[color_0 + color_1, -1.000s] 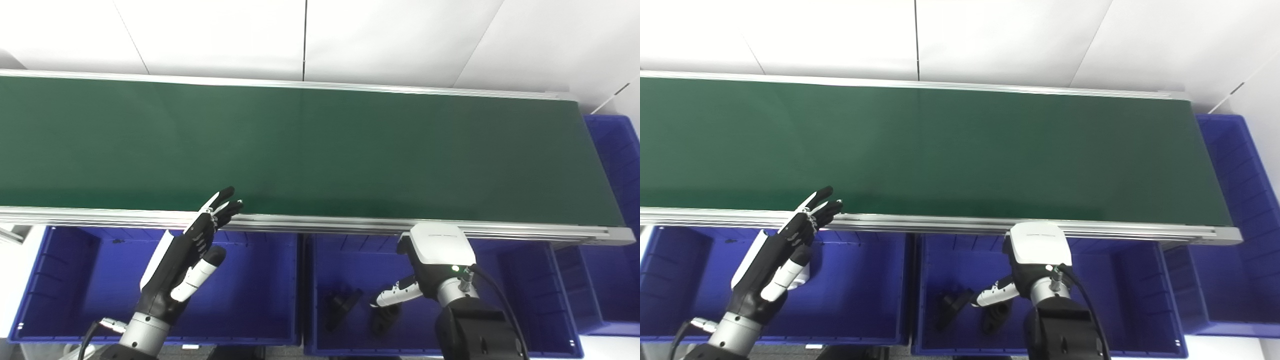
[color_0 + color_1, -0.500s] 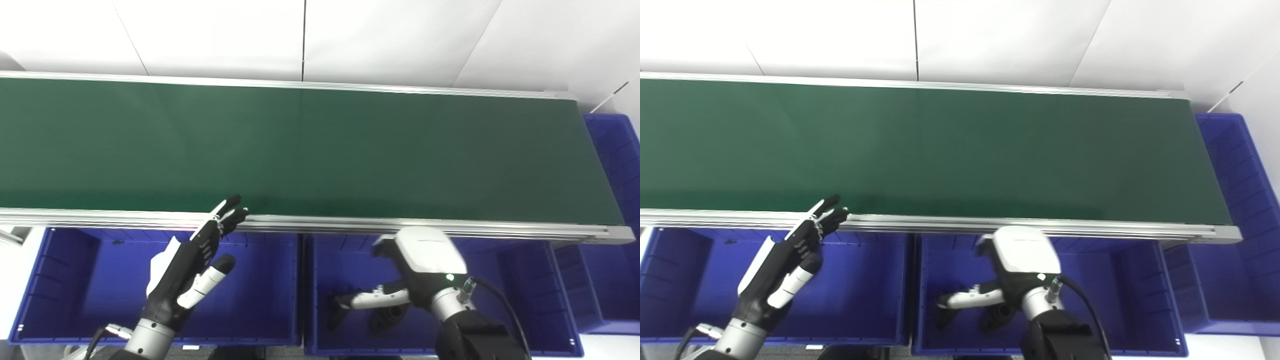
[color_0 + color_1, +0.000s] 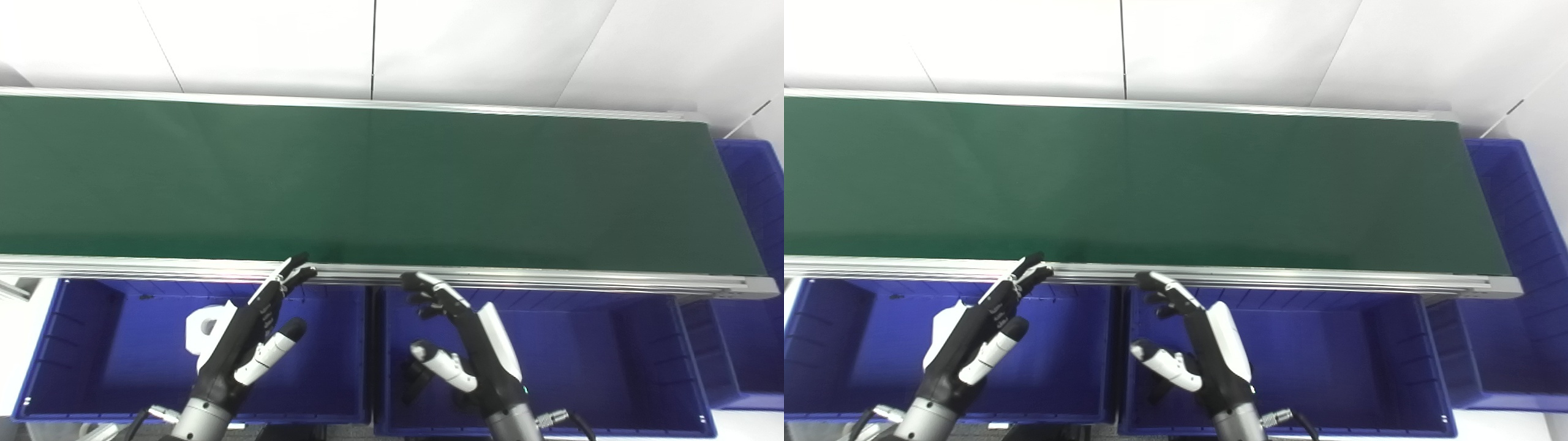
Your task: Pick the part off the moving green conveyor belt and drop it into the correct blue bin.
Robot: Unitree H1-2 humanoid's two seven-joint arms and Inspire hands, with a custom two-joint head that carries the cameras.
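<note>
The green conveyor belt (image 3: pixel 392 184) shows no part on it. My left hand (image 3: pixel 251 337) is open and empty, fingers pointing up at the belt's near rail, above the left blue bin (image 3: pixel 92 343). A white part (image 3: pixel 205 321) lies in that bin, partly behind the hand. My right hand (image 3: pixel 465 343) is open and empty, fingers spread and raised, over the middle blue bin (image 3: pixel 612 355). A black part (image 3: pixel 416 380) lies in the middle bin, partly hidden by the right hand.
The belt's aluminium rail (image 3: pixel 551 282) runs just above the bins, close to both hands' fingertips. A third blue bin (image 3: pixel 756 245) stands at the belt's right end. A white wall is behind the belt.
My right hand has turned from palm-down over the middle bin to upright with fingers spread, and shifted left. My left hand has drifted a little right, uncovering the white part.
</note>
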